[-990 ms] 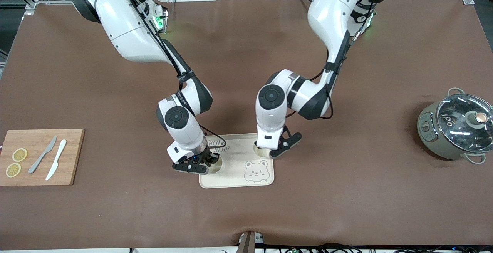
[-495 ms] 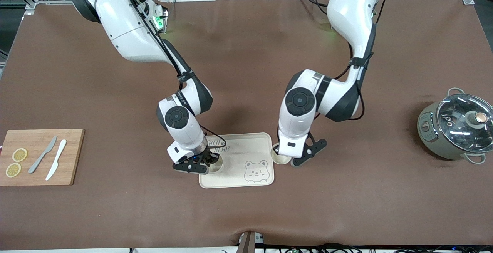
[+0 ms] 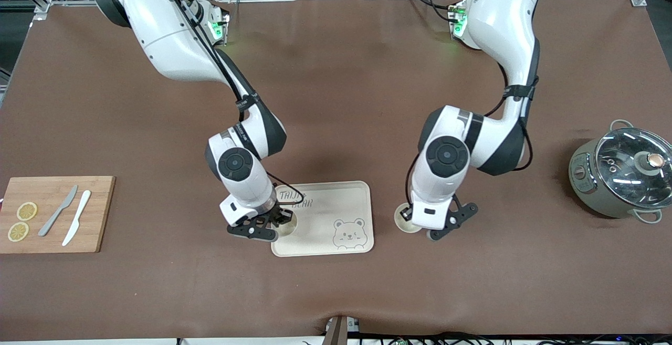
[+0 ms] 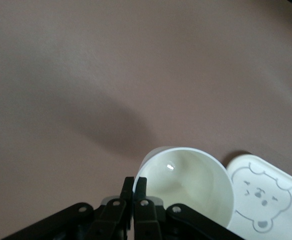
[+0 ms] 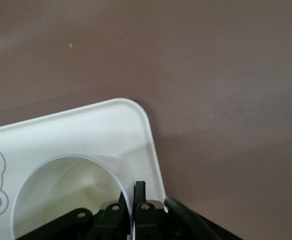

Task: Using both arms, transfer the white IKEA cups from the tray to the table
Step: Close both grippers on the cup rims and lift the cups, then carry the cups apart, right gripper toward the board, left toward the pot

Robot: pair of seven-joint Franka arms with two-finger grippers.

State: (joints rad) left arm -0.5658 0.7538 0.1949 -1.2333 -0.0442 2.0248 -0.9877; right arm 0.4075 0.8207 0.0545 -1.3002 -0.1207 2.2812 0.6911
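— Where are the two cups?

— One cup point(image 3: 405, 218) is pinched by its rim in the left pincer point(image 3: 420, 225), over the bare tabletop point(image 3: 499, 271) beside the tray point(image 3: 336, 206).

— And the second?

— The right pincer point(image 3: 277, 222) is clenched on the other cup's point(image 3: 287, 221) rim, over the tray's corner.

The bench point(image 3: 336, 98) is covered in plain brown. A grey bear face and grey lettering are printed on the cream tray point(image 3: 336, 206). Both cups point(image 3: 403, 219) point(image 3: 287, 222) are plain off-white. Beside the tray, white arms point(image 3: 173, 35) with black joints and black claws point(image 3: 273, 220) point(image 3: 431, 225) are seen.
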